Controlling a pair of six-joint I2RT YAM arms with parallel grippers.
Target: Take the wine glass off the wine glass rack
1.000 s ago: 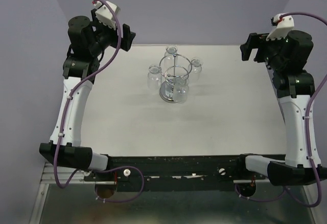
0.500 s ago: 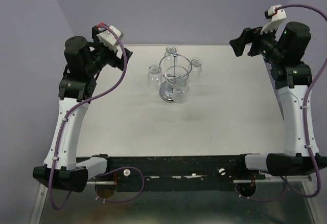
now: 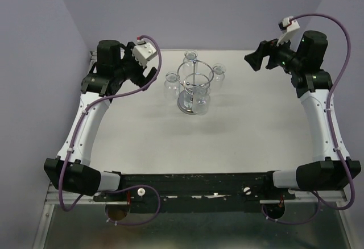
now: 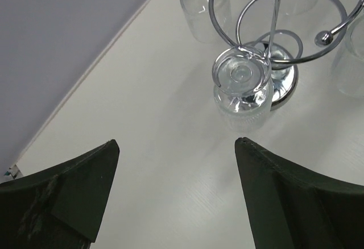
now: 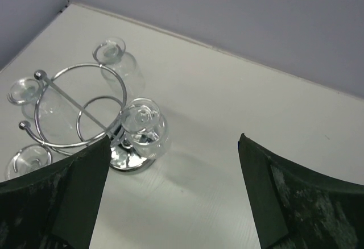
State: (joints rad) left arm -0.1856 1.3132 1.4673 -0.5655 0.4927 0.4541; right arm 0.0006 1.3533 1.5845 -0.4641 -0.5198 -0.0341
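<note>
- The white tabletop (image 3: 142, 146) carried the shiny chrome wire rack (image 3: 194, 81) at upper centre of the overhead view.
- The left gripper (image 4: 176, 146) and right gripper (image 5: 173, 141) both gaped, released, well apart from it.
- The clear upside-down wine glass (image 4: 242, 90) hung in a rim loop; its stem probably needed sliding outward, not lifting.

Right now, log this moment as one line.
stage: pre-grasp | left tool: open, empty | right tool: open, empty | wine glass rack: four glasses hanging
</note>
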